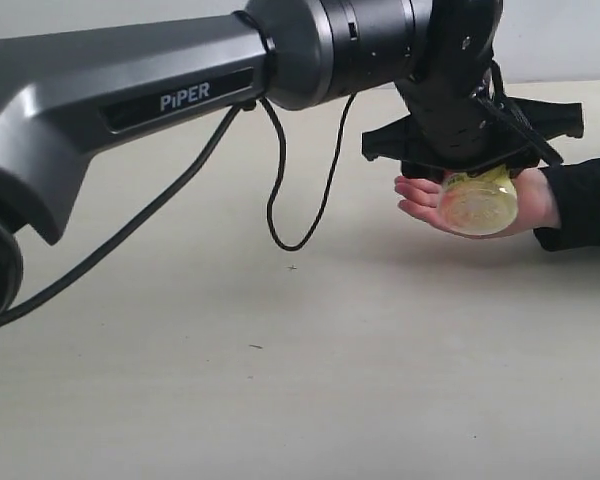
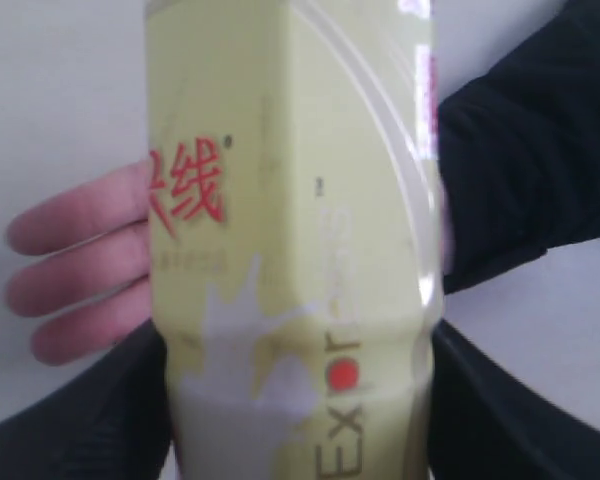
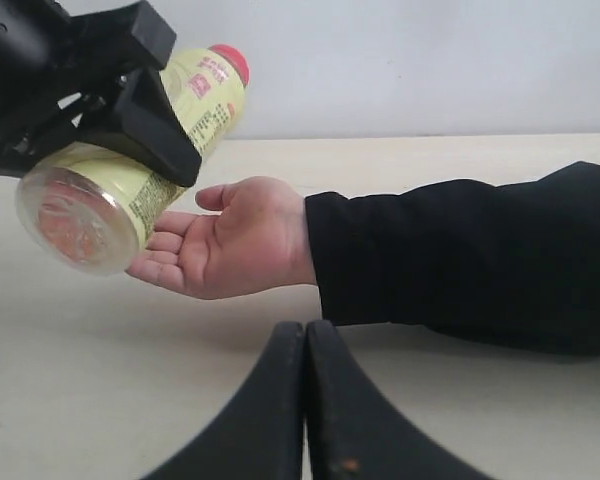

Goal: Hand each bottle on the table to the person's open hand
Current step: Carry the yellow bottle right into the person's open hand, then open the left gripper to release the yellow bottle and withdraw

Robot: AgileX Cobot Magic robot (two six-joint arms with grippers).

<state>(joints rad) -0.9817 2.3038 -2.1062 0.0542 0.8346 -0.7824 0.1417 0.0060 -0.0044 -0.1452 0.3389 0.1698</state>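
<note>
The tabletop (image 1: pixel 280 390) is a broad pale beige slab with faint wood grain and a couple of tiny dark specks (image 1: pixel 292 267) on it. Behind it is just a plain off-white wall (image 3: pixel 430 60). The light is flat and even, with soft shadows under whatever hangs over the surface.

The left gripper (image 1: pixel 475 172) is clamped on the yellow bottle (image 3: pixel 120 175), one black finger on each side of its body. The bottle is up off the table and tilted way over. Its clear base is the lower end and the red cap (image 3: pixel 230 62) is the upper end, pointing toward the wall. It hangs right over the fingers and palm of a person's open hand (image 3: pixel 230 245), which is held palm up, low over the table on the right side of the scene. I honestly can't tell if the bottle is touching skin or sitting just above it. A black sleeve (image 3: pixel 460 260) runs off to the right from the wrist.

The big grey arm (image 1: pixel 130 90) with PiPER printed on it stretches in from the left, and a black cable (image 1: pixel 278 190) loops down underneath it.

The right gripper (image 3: pixel 305 400) sits well above the table. Its two fingers are pressed together with nothing between them, and they're aimed at the sleeve.
</note>
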